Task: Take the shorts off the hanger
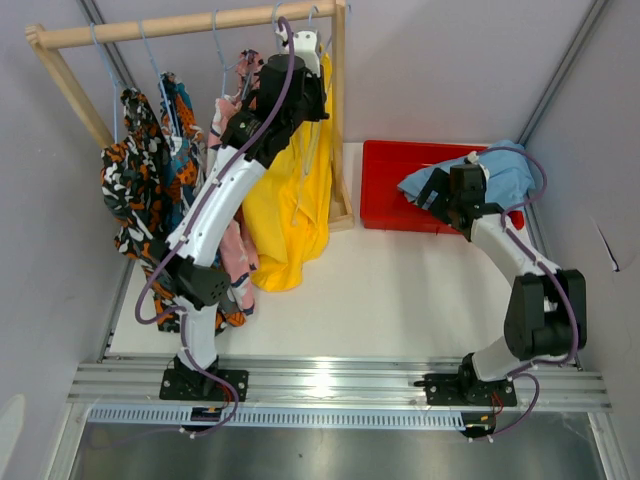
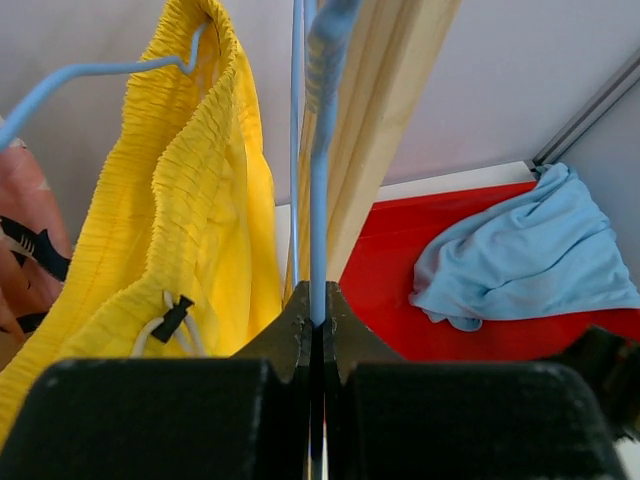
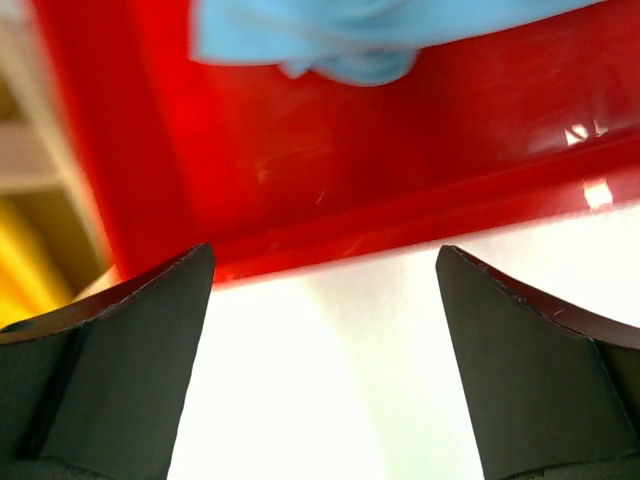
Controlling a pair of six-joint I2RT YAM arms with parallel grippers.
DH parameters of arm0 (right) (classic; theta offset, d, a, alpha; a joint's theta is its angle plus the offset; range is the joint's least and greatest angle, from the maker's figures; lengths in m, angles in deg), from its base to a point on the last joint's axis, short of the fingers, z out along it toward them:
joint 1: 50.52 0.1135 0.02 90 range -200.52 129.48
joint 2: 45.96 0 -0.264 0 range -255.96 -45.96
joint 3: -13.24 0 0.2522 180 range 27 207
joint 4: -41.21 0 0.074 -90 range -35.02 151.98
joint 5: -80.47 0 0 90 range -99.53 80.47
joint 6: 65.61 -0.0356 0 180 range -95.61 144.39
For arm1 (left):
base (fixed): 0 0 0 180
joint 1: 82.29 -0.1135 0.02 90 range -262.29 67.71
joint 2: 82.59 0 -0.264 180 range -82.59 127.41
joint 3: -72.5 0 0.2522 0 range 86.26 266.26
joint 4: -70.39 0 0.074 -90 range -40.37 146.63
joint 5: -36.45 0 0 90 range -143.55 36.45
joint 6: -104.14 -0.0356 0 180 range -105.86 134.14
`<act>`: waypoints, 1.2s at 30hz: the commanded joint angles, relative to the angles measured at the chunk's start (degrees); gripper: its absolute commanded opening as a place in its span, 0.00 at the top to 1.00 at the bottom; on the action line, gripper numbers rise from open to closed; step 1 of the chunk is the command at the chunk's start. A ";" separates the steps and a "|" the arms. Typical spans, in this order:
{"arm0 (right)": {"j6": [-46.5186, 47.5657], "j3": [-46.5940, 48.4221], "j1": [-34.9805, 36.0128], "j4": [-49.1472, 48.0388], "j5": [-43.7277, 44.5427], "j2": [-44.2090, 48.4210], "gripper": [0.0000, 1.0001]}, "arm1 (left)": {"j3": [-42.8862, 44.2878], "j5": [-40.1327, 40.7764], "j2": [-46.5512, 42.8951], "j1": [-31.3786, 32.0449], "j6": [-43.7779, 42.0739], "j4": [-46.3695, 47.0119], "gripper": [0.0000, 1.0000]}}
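Notably, the left end effector point(image 2: 317, 318) pinches an upright blue hanger wire point(image 2: 319, 200), with the yellow shorts point(image 2: 190, 230) hanging lengthwise just to its left. The right end effector point(image 3: 322, 260), spread wide, is well apart, light blue shorts point(image 3: 340, 35) ahead of it in a red bin point(image 3: 330, 210).

The left arm point(image 1: 215, 215) rises from its base at the lower left of the top view and stretches in a long slant toward the upper middle, where the left gripper point(image 1: 298, 42) points nearly level. In its wrist view the two black fingers point(image 2: 290, 335) meet at the lower centre, pressed together on a thin blue hanger wire point(image 2: 318, 200). The right arm point(image 1: 525, 290) sits folded at the right side, elbow toward the right edge and forearm bent back leftward, and the right gripper point(image 1: 428, 195) has its fingers point(image 3: 150, 330) spread wide apart with a clear gap between them.
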 commanded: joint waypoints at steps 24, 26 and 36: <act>-0.25 -10.37 15.01 -1.01 6.78 19.13 0.01 | 8.83 -3.48 11.61 -2.12 4.47 17.69 0.85; -0.25 -10.89 15.10 -0.83 6.52 19.74 0.01 | 8.75 -3.57 12.49 -2.30 4.64 17.61 0.80; -1.39 -13.53 15.27 -1.18 6.17 21.94 0.00 | 0.61 -6.55 3.82 -1.17 5.52 14.35 0.64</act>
